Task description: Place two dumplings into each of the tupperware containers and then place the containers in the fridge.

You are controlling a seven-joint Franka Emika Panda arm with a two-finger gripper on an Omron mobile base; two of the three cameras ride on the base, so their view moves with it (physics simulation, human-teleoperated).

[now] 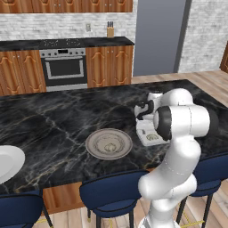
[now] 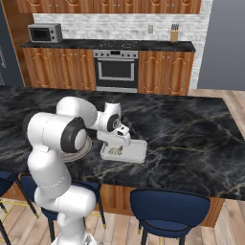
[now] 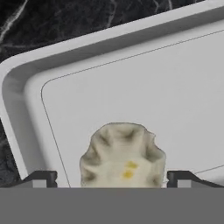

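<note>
One tupperware container [image 3: 144, 74], a pale shallow tray, lies on the black marble island [image 1: 53, 120]. A beige dumpling [image 3: 122, 155] with a crimped top rests on its floor near one corner. My gripper [image 3: 111, 179] hangs just above it, open, with the dumpling between the two fingertips [image 3: 41, 178] and untouched by them. From the base views, the gripper [image 2: 115, 142] points down over the left end of the container [image 2: 136, 152], where the dumpling [image 2: 115, 151] lies. Another dumpling [image 1: 109, 145] sits on the round grey plate [image 1: 95, 149]. The slate-grey fridge [image 1: 158, 35] stands at the back.
A round white plate [image 1: 6, 162] sits at the island's left edge. Blue stools [image 2: 167, 208] line the near side. An oven [image 1: 64, 67] and wooden cabinets run along the back wall, with a microwave [image 2: 44, 32] on the counter.
</note>
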